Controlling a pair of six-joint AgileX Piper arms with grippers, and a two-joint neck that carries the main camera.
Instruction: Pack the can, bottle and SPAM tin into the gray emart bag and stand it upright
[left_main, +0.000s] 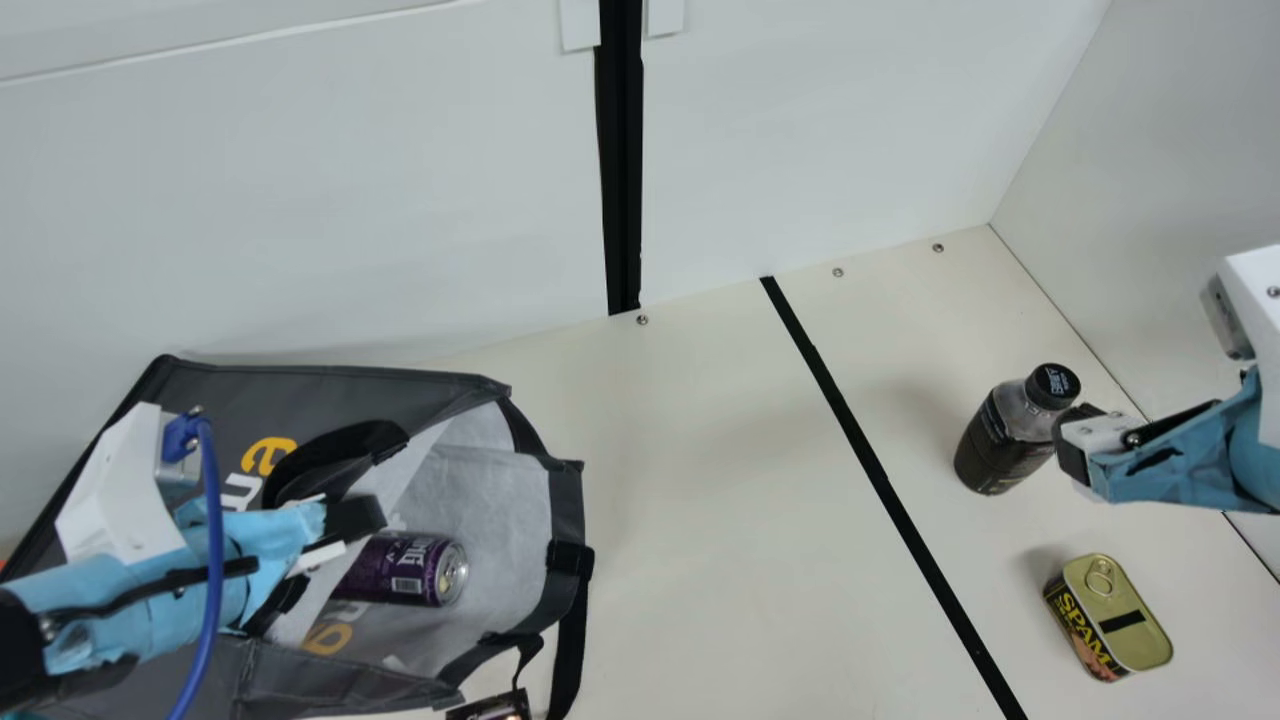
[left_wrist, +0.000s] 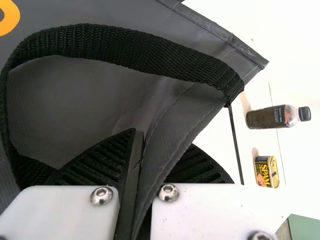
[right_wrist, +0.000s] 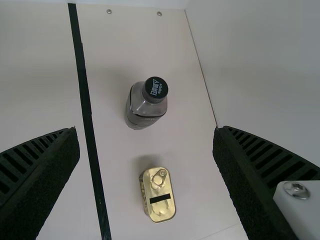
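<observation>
My left gripper (left_main: 350, 520) is at the gray emart bag (left_main: 380, 390), which lies on its side with its mouth facing the table's middle. In the left wrist view my left gripper (left_wrist: 140, 170) is shut on the bag's rim fabric (left_wrist: 165, 135), beside a black strap handle. The purple can (left_main: 405, 568) lies inside the bag's mouth. At the right stands the dark bottle (left_main: 1005, 435), with my right gripper (left_main: 1080, 445) above and close to it. In the right wrist view my right gripper (right_wrist: 146, 165) is wide open, the bottle (right_wrist: 145, 107) and SPAM tin (right_wrist: 159, 195) below it, neither held.
A black tape line (left_main: 865, 450) runs across the table (left_main: 720, 480) between the bag and the bottle. White walls rise behind and at the right. A small dark item (left_main: 495, 707) sits by the bag's strap at the front edge.
</observation>
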